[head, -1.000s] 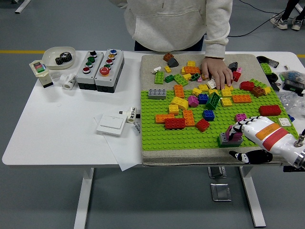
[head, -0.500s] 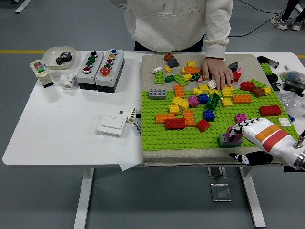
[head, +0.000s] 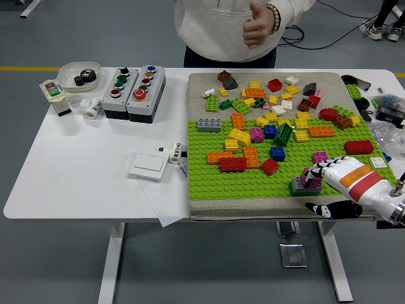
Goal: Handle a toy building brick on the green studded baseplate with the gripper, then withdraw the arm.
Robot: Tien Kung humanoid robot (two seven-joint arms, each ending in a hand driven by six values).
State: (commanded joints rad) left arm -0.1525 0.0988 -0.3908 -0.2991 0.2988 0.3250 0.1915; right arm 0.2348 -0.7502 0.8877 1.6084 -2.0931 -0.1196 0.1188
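Green studs cover the baseplate [head: 253, 183], which lies on a beige mat [head: 202, 85] on the right half of the white surface [head: 76, 164]. At the baseplate's near right corner the robot's right hand [head: 323, 174], white with an orange and red band on its back, comes in from the right edge; its fingertips [head: 308, 172] are curled on a pink brick [head: 311, 180] that sits on a grey brick [head: 302, 187] on top of a dark green one resting on the studs. Loose bricks in many colours are strewn over the far part of the baseplate and the mat, among them a red brick [head: 232, 164] and an orange brick [head: 217, 156] near the middle and a long red brick [head: 358, 146] toward the right. A person stands at the far side in a light hooded top, one hand [head: 258, 25] raised in front of the chest, clear of the surface. On the left part of the surface stand two grey button boxes [head: 133, 92], a white bowl [head: 79, 76] holding a dark gear, and a white wall switch [head: 148, 166] lying on a paper sheet.
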